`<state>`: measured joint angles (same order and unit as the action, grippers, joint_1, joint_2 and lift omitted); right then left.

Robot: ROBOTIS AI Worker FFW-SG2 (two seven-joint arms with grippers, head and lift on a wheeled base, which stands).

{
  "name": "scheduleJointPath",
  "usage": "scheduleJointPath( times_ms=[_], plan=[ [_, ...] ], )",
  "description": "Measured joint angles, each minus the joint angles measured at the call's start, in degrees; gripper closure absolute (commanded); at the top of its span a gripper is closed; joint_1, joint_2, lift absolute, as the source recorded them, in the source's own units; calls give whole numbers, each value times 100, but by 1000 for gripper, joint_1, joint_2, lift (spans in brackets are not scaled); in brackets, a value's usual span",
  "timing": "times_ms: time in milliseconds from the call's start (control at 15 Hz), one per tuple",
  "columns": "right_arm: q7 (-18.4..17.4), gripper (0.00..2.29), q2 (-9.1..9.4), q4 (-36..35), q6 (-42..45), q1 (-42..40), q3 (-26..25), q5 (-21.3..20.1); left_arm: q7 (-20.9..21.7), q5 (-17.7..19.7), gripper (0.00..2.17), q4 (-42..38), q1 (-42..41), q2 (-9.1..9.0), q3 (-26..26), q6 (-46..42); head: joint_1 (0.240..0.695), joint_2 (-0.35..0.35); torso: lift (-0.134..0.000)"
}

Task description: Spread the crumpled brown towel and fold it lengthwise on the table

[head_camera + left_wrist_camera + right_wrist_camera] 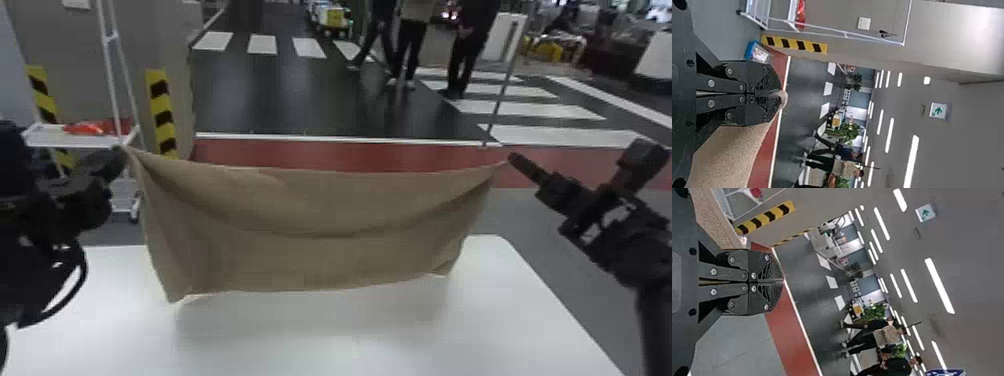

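My left gripper (pixel 119 154) and right gripper (pixel 511 159) hold the brown towel (pixel 320 215) up by its two top corners, above the white table (pixel 320 340). The towel hangs as a wide sheet with a sagging curved crease; its lower edge hangs low over the table, and whether it touches is unclear. In the left wrist view, the left gripper (pixel 778 94) is shut with a bit of towel (pixel 730 152) poking out at its tips. The right gripper (pixel 781 281) is shut too, the towel (pixel 719 221) running behind its upper finger in the right wrist view.
A white wheeled rack (pixel 80 137) with an orange-red item stands beyond the table at the left, near yellow-black striped posts (pixel 162 117). A thin pole (pixel 500 90) rises behind the towel's right side. People stand farther back on the floor.
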<state>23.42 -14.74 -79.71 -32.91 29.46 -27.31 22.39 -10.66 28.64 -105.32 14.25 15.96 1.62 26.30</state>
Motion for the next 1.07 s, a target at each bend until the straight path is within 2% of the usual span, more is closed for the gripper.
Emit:
scheduleJointPath(
  times_ms=[133,267,333,467,533,600,800,933,1067],
  plan=[
    [77,1447,45,-130,23,-92,-59,138,113,195,1436,158,240,76,-68,-30,405,-145,-125],
    [220,1447,-115,-300,10,-417,-281,466,230,428,1436,-166,-45,218,-221,-63,408,-153,-125],
    [331,1447,-292,-460,-110,-758,-511,782,389,502,1436,-555,-518,310,-376,-104,435,-180,-125],
    [598,1447,-570,-798,-534,-1556,-883,1325,795,513,1436,-1256,-1561,349,-695,-147,489,-208,-125],
    [712,1447,-652,-1001,-698,-2051,-1049,1591,971,457,1436,-1534,-2095,318,-812,-160,531,-223,-125],
    [825,1447,-674,-1177,-771,-2462,-1188,1767,1123,388,1436,-1701,-2514,263,-884,-174,603,-246,-125],
    [1063,1447,-611,-1514,-911,-3349,-1551,2031,1700,-2,1436,-1961,-3549,-86,-1019,-215,695,-286,-125],
    [1116,1447,-583,-1544,-1021,-3579,-1770,2115,1841,-285,1436,-2019,-3944,-291,-1037,-241,695,-320,-125],
    [1183,1447,-574,-1556,-1234,-3640,-1991,2233,1867,-327,1436,-2130,-4196,-379,-1086,-311,695,-336,-125]
  ],
)
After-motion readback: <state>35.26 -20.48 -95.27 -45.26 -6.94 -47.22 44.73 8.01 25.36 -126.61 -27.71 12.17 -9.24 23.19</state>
